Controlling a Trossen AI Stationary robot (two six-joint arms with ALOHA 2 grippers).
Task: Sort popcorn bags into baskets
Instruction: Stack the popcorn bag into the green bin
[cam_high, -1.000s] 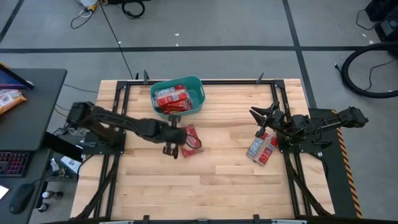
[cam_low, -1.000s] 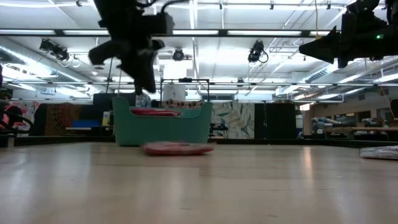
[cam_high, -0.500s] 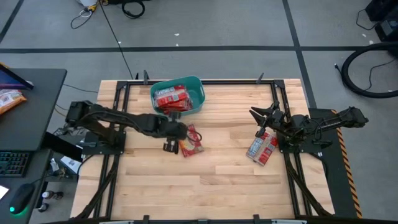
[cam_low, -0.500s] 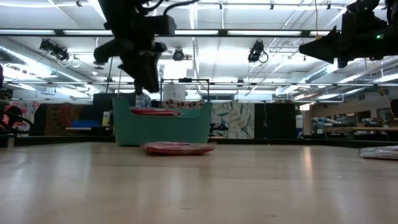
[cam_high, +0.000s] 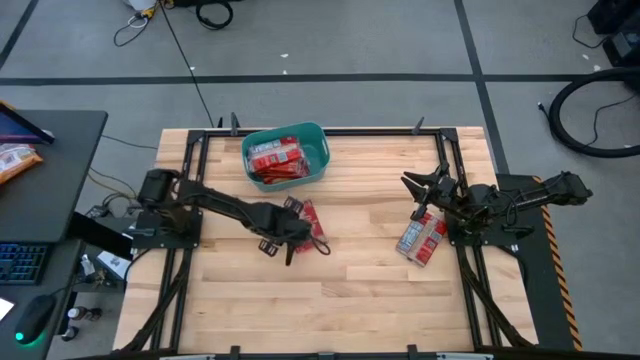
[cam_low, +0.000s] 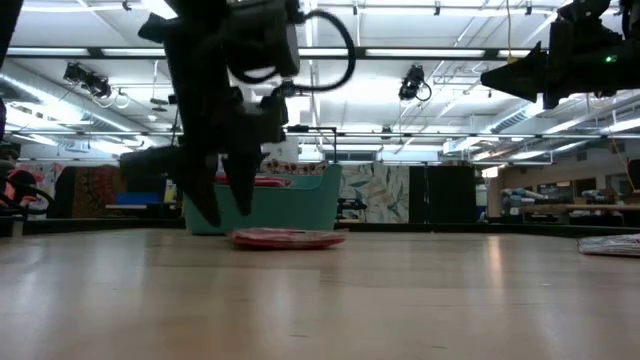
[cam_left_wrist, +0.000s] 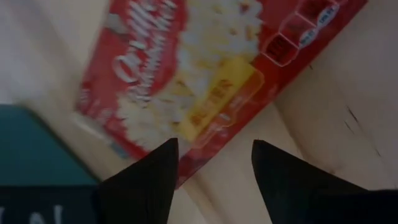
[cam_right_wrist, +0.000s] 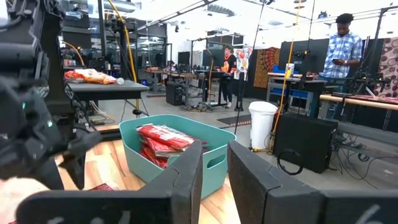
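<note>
A red popcorn bag (cam_high: 308, 218) lies flat on the wooden table, just in front of the teal basket (cam_high: 318, 135), which holds several red bags (cam_high: 275, 160). My left gripper (cam_high: 285, 245) hangs open low over that loose bag's left edge; I see no touch. In the low view its fingers (cam_low: 228, 210) point down close to the tabletop. More popcorn bags (cam_high: 422, 238) lie at the right. My right gripper (cam_high: 415, 185) waits high above them, open (cam_right_wrist: 214, 168), with nothing between its fingers.
Black frame rails (cam_high: 195, 160) run along the table's sides. A dark desk (cam_high: 50, 150) with an orange snack bag (cam_high: 15, 160) stands left of the table. A person (cam_right_wrist: 348, 37) stands in the room beyond. Bare wood (cam_high: 350, 300) fills the near half.
My left gripper has come down from well above the table to just over the loose bag, shifting slightly toward the table's near edge and right. Its fingers have opened. The bag has stayed where it was.
</note>
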